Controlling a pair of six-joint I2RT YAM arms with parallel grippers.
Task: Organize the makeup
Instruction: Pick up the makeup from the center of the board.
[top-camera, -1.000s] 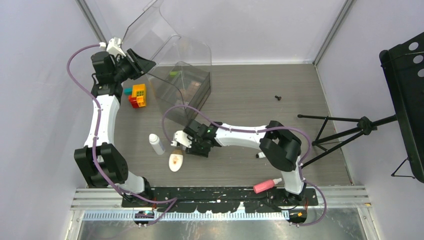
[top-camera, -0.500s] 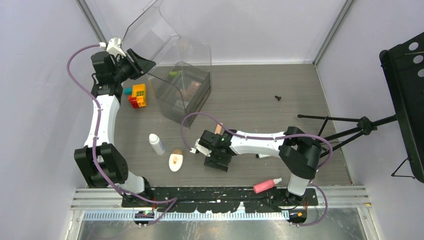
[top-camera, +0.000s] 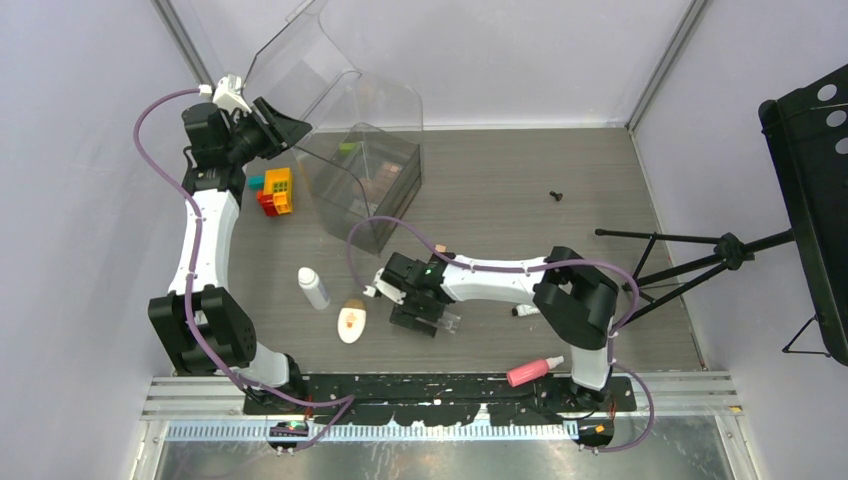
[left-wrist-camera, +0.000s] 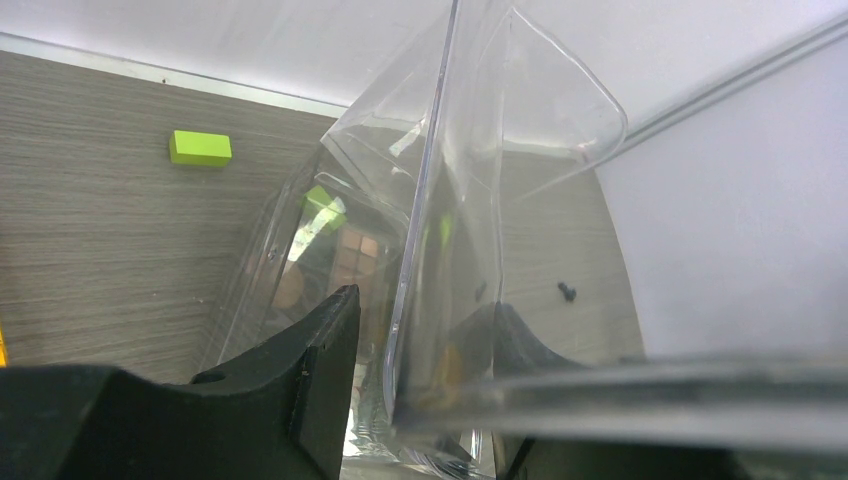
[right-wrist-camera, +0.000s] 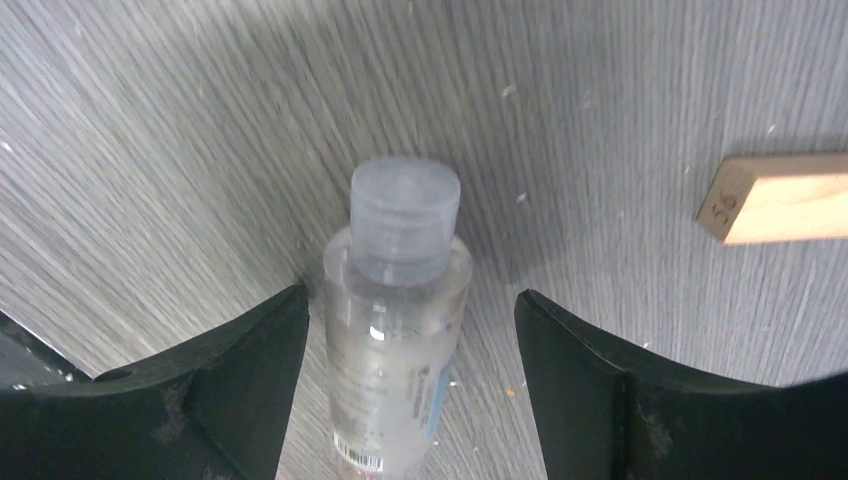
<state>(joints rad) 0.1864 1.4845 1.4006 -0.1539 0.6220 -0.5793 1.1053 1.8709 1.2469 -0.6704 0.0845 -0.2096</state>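
Note:
A clear bottle (right-wrist-camera: 400, 300) with a clear cap lies on the table between the fingers of my right gripper (right-wrist-camera: 412, 298), which is open; the bottle rests close to the left finger. In the top view, that gripper (top-camera: 420, 318) is low at mid-table over the clear bottle (top-camera: 448, 322). My left gripper (left-wrist-camera: 420, 350) is shut on the raised lid (left-wrist-camera: 440, 180) of the clear case (top-camera: 365, 175), holding it up. A square-pan palette (left-wrist-camera: 355, 250) shows through the plastic. A white bottle (top-camera: 314, 288), a white oval compact (top-camera: 351, 324) and a pink bottle (top-camera: 535, 371) lie on the table.
Colourful toy bricks (top-camera: 275, 190) sit left of the case, and a green brick (left-wrist-camera: 200, 148) lies behind it. A wooden block (right-wrist-camera: 780, 195) lies behind the clear bottle. A black screw (top-camera: 556, 195) and a tripod (top-camera: 680, 260) occupy the right side.
My right gripper moved right, away from the compact, and opened wider; it now straddles the clear bottle. The left arm and lid have not moved.

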